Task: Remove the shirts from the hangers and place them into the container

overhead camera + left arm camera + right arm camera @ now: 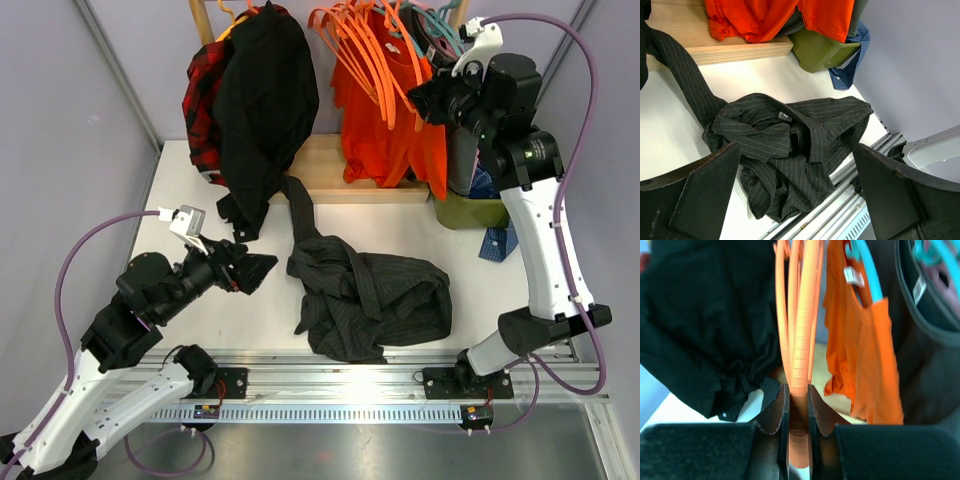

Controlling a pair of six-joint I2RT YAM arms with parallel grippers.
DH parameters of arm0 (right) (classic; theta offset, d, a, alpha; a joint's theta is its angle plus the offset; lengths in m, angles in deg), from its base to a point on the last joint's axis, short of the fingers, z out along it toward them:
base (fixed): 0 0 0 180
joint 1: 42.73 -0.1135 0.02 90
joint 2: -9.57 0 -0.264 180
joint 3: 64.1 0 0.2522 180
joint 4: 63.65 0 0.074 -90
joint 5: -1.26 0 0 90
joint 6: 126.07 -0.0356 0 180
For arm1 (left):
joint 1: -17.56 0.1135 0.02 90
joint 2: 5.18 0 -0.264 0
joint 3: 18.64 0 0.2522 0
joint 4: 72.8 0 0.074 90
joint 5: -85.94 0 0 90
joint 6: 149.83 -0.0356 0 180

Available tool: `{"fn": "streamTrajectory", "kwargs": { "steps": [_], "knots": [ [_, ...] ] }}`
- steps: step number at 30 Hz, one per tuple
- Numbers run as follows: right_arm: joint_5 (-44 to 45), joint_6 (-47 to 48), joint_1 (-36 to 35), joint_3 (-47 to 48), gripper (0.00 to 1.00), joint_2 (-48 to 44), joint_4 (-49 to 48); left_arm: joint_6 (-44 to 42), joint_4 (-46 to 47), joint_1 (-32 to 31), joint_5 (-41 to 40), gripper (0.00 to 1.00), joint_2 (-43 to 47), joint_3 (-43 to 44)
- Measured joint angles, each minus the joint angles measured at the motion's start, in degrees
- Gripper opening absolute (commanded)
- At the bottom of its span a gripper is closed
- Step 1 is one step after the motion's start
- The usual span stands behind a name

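While the right gripper pinches an orange hanger at the far rack, the left gripper gapes wide and empty, with the pinstriped shirt crumpled on the table just to its right, outside the container.

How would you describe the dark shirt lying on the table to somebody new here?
Find the white table before the wooden rack base. One crumpled shirt lies near its front edge. Unlike the hanging black shirt and orange shirt, it is charcoal with thin pale pinstripes.
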Motion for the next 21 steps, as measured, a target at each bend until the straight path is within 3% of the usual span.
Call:
{"fn": "streamTrajectory", "kwargs": {
  "steps": [9, 16, 21],
  "knots": [
    [-3.91, 0.17, 0.92, 12.24, 0.0, 8.7, 2.21, 0.04, -0.02, 0.0, -0.02, 0.99, -0.07, 0.0],
    [-7.3, -1.29, 0.96, 15.76, 0.0, 16.83, 1.97, 0.13, -1.18, 0.0, -0.87, 0.99, 0.0, 0.0],
    [-8.0, -2.05, 0.96, 14.23, 0.0, 16.7, 0.63, 0.13, -2.16, 0.0, -1.7, 0.99, 0.5, 0.0]
  ]
}}
